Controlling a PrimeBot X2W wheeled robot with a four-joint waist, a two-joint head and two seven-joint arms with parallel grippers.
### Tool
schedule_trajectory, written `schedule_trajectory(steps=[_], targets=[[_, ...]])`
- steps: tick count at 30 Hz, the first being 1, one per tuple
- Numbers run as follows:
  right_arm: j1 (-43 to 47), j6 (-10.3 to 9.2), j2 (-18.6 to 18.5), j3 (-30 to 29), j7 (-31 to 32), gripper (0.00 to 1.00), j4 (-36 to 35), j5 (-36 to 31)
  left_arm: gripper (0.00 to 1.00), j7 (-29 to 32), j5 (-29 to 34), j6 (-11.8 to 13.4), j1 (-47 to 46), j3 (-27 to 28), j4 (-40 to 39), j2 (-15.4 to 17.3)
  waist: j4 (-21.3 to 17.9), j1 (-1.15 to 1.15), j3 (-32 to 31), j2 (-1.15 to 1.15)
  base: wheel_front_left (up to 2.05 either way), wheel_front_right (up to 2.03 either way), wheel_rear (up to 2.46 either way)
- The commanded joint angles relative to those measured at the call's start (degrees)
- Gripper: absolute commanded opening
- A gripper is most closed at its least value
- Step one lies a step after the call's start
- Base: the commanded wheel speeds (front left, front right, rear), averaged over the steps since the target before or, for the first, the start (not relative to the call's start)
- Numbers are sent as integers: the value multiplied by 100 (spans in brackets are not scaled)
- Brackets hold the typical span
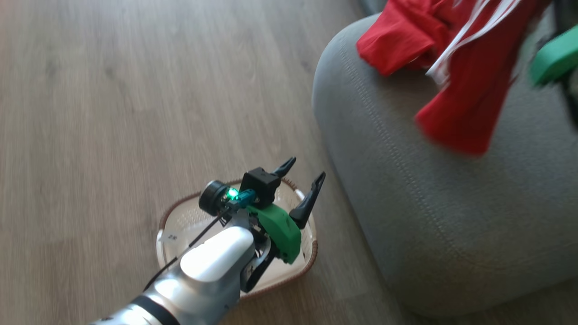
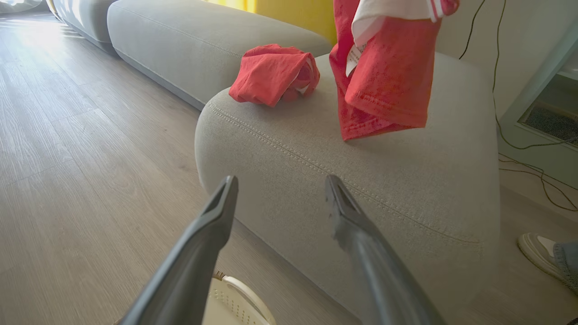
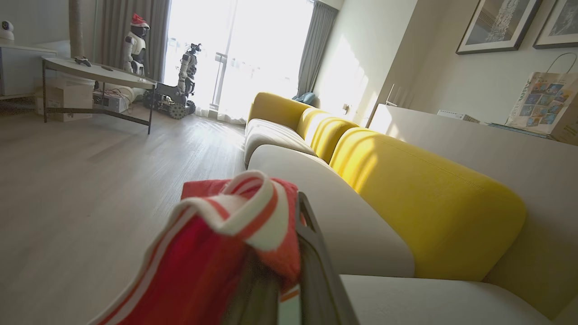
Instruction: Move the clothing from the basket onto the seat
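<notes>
Basket [image 1: 180, 225]: near you on the floor, and it looks empty where visible.
Left hand [image 1: 306, 168]: yours hangs over the basket, fingers wide, holding nothing.
Seat [image 1: 406, 203]: one red garment [image 1: 397, 40] already lies bunched on it.
Right hand [image 3: 293, 216]: clamped on the last garment [image 1: 465, 99], which hangs over the seat. You likely only need to lower and release it.

left gripper [image 2: 281, 180] fingers [image 2: 361, 234]: dark matt plastic, smooth. Ahead of them the seat [image 2: 406, 180]: grey woven cloth, matt, slightly nubby, pale stitching. Beyond their tips the clothing [image 2: 388, 90]: soft red cloth, with white ribbed trim draped over the right gripper [image 3: 282, 216] fingers [image 3: 316, 253]. Beneath the left fingers the basket [image 1: 189, 221]: white perforated plastic, brown woven-look rim. Left of them the floor [image 2: 90, 158]: satin wood-grain planks.
</notes>
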Motion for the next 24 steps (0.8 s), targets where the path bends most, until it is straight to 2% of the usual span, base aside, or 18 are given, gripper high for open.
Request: schedule_trajectory(steps=[1, 9, 15, 19, 24], targets=[[-371, -2, -99, -13, 5, 0, -118, -33, 100, -67, 52, 46, -325, 209, -92, 83, 208, 0, 286, 0, 0, 0, 0], [-1877, -2, -811, -429, -104, 0, 908, -464, 100, -70, 440, 104, -571, 409, -369, 140, 682, 0, 1068, 0, 0, 0, 0], [-2440, -2, -1042, -998, -388, 0, 1661, -944, 100, -70, 750, 113, -775, 464, -605, 144, 990, 0, 1578, 0, 0, 0, 0], [-2408, -2, -976, -1419, -642, 0, 2190, -1256, 100, -70, 911, 145, -872, 460, -758, 118, 1137, 0, 1849, 0, 0, 0, 0], [-2031, -2, -652, -1909, -808, 0, 2787, -1595, 100, -71, 1043, 169, -942, 439, -861, 108, 1185, 0, 2025, 0, 0, 0, 0]])
